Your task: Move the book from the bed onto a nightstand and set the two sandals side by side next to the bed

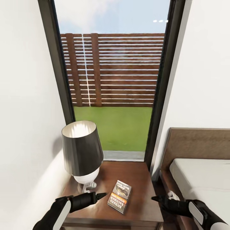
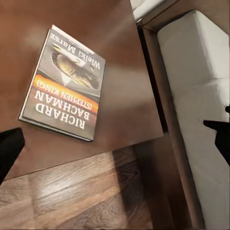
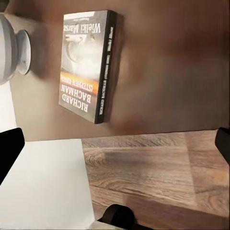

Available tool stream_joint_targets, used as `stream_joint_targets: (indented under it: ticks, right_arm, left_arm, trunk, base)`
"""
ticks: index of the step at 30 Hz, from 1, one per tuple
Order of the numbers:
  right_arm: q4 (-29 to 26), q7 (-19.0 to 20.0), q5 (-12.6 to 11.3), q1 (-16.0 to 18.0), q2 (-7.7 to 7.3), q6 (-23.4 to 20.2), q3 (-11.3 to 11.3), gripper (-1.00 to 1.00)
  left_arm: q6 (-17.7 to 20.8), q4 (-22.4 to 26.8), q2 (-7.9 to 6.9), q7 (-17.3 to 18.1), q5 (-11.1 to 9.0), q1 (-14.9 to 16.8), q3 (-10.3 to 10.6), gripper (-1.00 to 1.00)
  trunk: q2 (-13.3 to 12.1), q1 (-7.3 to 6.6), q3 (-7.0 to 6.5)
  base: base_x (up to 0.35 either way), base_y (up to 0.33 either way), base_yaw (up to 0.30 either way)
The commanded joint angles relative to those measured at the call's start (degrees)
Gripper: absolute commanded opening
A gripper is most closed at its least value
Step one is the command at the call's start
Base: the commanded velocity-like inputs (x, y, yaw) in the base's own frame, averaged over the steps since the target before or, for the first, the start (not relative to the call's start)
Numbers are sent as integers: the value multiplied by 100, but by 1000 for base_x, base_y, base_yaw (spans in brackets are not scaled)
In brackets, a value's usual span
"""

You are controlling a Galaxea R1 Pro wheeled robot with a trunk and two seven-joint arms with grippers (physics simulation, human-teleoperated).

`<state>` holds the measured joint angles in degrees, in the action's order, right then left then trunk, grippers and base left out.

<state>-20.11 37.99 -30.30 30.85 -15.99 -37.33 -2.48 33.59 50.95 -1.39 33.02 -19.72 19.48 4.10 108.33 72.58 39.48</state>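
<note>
- The book lies flat and face up on the nightstand, toward its front edge, at about 6 o'clock in your head view.
- A lamp with a dark shade and white base stands on the same top, at 10 o'clock from the book.
- Your left gripper hangs just beside the book at its 9 o'clock, holding nothing; whether its fingers are parted you cannot tell.
- Your right gripper hovers off the nightstand's right edge, at the book's 3 o'clock, empty, spread unclear.
- The bed sits at 4 o'clock, the tall window at 12.
</note>
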Motion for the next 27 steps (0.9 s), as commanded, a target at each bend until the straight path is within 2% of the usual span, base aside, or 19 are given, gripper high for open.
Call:
stream_joint_targets:
  ticks: [1,4,7,13,16,20,23,27]
  right_arm:
    - [-3,-3,7,2,-15,-27,-25,100]
    - [0,-2,148,-5,-43,-21,-25,100]
    - [1,-2,179,-7,-49,-17,-25,100]
    - [-1,3,206,-8,-53,-17,-25,100]
    - [-1,0,208,-8,-53,-14,-25,100]
    - [-1,-1,208,-8,-54,-13,-25,100]
    - [-1,-1,208,-14,-54,-12,-25,100]
    - [-1,-2,208,-16,-54,-11,-25,100]
  left_arm:
    - [43,4,-4,-100,-21,1,11,100]
    - [39,3,-2,-663,97,-18,12,100]
    - [-17,-4,-2,-1096,179,-31,12,100]
    - [-424,-401,5,-1907,249,-43,24,100]
    - [-700,-666,6,-2052,256,-46,23,100]
    - [-923,-903,7,-2101,257,-48,21,100]
    - [-1324,-1204,7,-2113,258,-46,27,100]
    - [-1606,-1493,7,-2115,259,-49,29,100]
  trunk:
    - [-39,-23,-13]
    - [-159,-89,-66]
    - [-279,-155,-120]
    - [-520,-287,-228]
    - [-640,-353,-282]
    - [-801,-441,-354]
    - [-921,-506,-408]
    - [-1081,-594,-479]
  base:
    - [0,0,0]
    - [0,0,0]
    - [0,0,0]
    - [0,0,0]
    - [0,0,0]
    - [0,0,0]
    - [0,0,0]
    - [0,0,0]
